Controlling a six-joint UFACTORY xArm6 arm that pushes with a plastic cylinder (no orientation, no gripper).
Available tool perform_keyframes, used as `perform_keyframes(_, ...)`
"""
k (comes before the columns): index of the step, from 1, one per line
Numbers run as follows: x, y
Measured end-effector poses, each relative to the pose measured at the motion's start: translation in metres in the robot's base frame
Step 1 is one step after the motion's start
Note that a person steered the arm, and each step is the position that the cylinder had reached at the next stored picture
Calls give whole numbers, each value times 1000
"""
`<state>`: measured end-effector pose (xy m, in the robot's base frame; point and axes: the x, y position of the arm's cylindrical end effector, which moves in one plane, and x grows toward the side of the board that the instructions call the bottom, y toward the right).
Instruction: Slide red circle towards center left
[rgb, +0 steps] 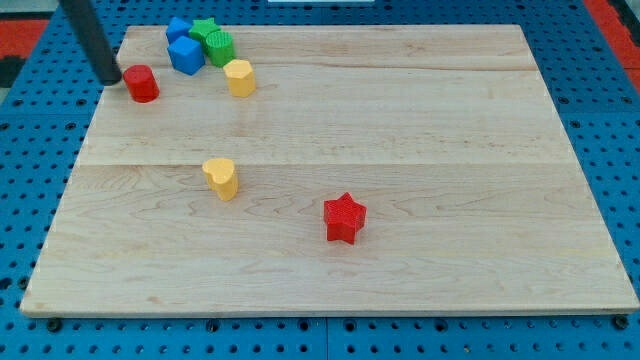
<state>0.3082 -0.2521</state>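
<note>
Barely started: red circle (141, 83) sits at worktop (420, 130) top-left corner, well above centre left, so nearly the whole slide toward the view's bottom is left. My tip (110, 78) is just beside it on the view's left, about touching. No jaws on this rig, rod only, nothing held. Worktop is pale wood planks. Blocks look matte plastic: blue ones (184, 48) and ribbed green (214, 43) clustered, two yellow (239, 77) (221, 178), red star (345, 218).
</note>
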Motion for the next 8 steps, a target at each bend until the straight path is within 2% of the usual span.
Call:
perform_keyframes(1,8,-6)
perform_keyframes(2,24,29)
perform_keyframes(3,-17,3)
perform_keyframes(4,-10,41)
perform_keyframes(7,41,40)
perform_keyframes(8,9,18)
